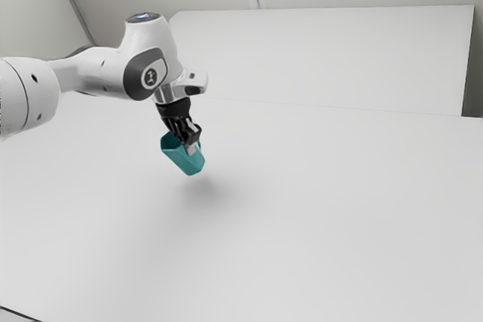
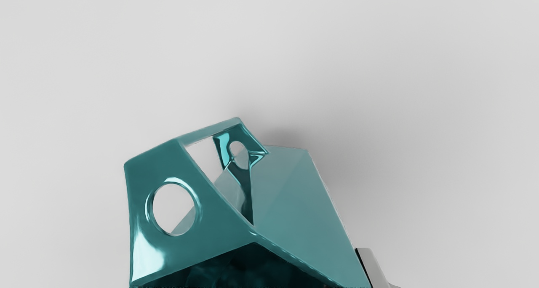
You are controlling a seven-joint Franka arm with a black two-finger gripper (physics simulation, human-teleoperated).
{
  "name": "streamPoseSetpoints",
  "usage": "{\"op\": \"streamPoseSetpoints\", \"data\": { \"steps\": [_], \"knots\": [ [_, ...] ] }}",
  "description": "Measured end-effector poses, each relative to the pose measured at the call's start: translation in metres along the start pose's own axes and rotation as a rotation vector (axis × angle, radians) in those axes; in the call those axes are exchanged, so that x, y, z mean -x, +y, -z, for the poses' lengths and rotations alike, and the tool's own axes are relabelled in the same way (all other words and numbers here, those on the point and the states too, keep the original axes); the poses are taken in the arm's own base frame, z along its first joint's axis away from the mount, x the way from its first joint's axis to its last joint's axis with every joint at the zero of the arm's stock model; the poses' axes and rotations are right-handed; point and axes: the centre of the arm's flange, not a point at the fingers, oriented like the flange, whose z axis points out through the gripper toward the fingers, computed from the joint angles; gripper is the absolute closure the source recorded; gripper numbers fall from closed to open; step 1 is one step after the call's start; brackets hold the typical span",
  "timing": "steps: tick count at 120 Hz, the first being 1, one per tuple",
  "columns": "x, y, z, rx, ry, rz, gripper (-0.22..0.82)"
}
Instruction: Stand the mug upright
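Observation:
My gripper (image 1: 190,146) is shut on the teal mug (image 1: 183,161), which hangs tilted above the table, its open end facing up toward the exterior view's left. A soft shadow lies beneath it. In the wrist view the faceted mug (image 2: 299,199) shows its handle with round holes and part of its dark inside. There the gripper (image 2: 269,279) has one pale fingertip (image 2: 372,267) against the mug's outer wall; the other fingertip is hidden.
A broad white table (image 1: 317,216) spreads below the arm. Behind it stands a pale upright panel (image 1: 324,58), with room walls farther back. A thin dark line crosses the exterior view's lower left corner.

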Motion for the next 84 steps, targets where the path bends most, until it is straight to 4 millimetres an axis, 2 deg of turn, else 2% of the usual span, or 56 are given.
{"op": "streamPoseSetpoints", "data": {
  "steps": [23, 52, 58, 71, 84],
  "knots": [
    [-0.008, -0.002, -0.044, 0.015, -0.06, 0.018, 0.78],
    [-0.011, -0.003, -0.061, 0.02, -0.082, 0.039, 0.77],
    [-0.011, -0.002, -0.061, 0.022, -0.082, 0.041, 0.7],
    [-0.011, -0.001, -0.06, 0.031, -0.077, 0.05, 0.46],
    [-0.01, 0.0, -0.048, 0.032, -0.06, 0.054, 0.27]
  ]
}}
